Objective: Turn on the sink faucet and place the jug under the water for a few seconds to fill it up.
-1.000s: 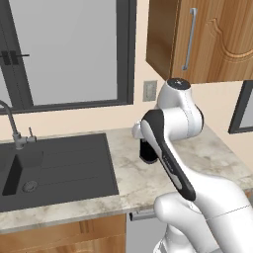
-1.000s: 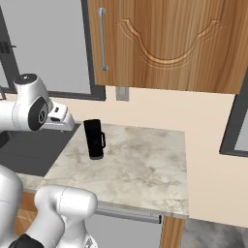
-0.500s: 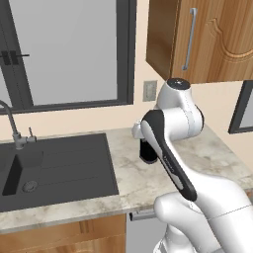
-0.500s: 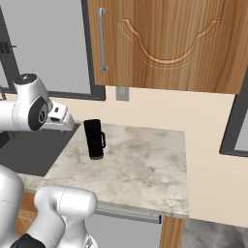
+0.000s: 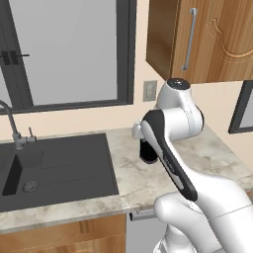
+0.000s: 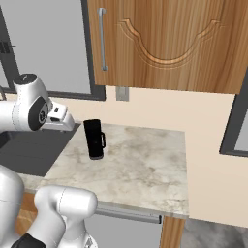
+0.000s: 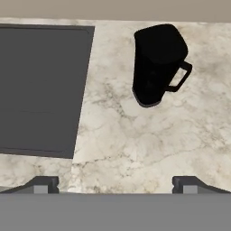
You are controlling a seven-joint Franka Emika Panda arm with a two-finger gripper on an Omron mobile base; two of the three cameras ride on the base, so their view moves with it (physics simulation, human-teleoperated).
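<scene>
The black jug (image 6: 94,139) stands upright on the marble counter, handle toward the right, just right of the dark sink (image 5: 59,163). In the hand view the jug (image 7: 158,65) is ahead and to the right, with the sink's draining board (image 7: 40,85) on the left. My gripper (image 7: 115,186) hovers above the counter short of the jug, open, with nothing between its fingertips (image 7: 43,184). From the left base view my arm hides most of the jug (image 5: 147,152). The sink faucet (image 5: 16,132) rises at the far left, behind the basin. The water is out of view.
The marble counter (image 6: 140,164) stretches right of the jug to its end near the wall. A wooden wall cabinet (image 6: 169,43) hangs above it, with an outlet (image 6: 122,93) below. A window (image 5: 69,49) sits behind the sink.
</scene>
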